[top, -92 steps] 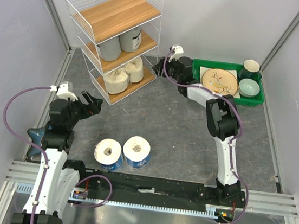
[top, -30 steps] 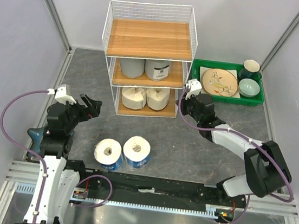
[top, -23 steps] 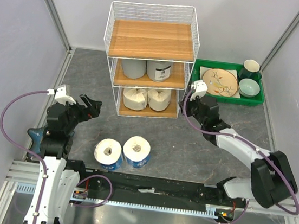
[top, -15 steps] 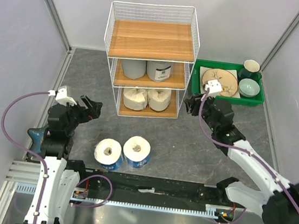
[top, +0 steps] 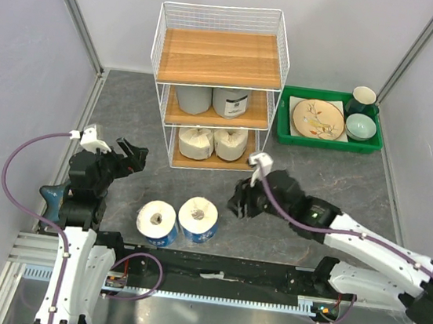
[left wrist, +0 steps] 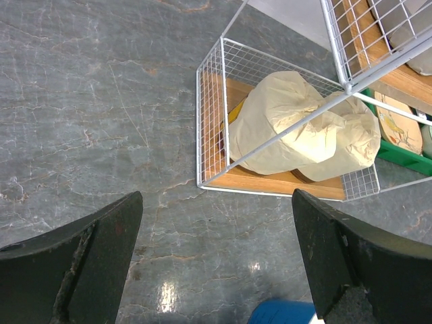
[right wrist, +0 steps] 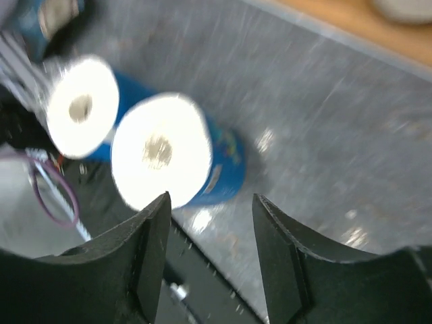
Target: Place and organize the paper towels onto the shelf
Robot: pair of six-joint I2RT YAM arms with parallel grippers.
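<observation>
The white wire shelf (top: 222, 20) stands at the back. Two grey rolls (top: 212, 98) sit on its middle tier and two cream rolls (top: 213, 141) on its bottom tier, also seen in the left wrist view (left wrist: 304, 131). Its top tier is bare. Two blue-wrapped rolls (top: 178, 219) stand on end on the table near the front. My right gripper (top: 239, 202) is open and empty just right of them; its view shows both blue rolls (right wrist: 162, 152), blurred. My left gripper (top: 132, 154) is open and empty at the left, above the table.
A green tray (top: 328, 142) at the back right holds a plate (top: 317, 117), a bowl (top: 361, 127) and a dark cup (top: 363, 98). The black rail (top: 219, 269) runs along the near edge. Grey walls close both sides.
My right gripper has swung from beside the shelf's right side toward the front, to the blue rolls. The shelf, earlier turned askew, now stands square. My left arm has barely moved.
</observation>
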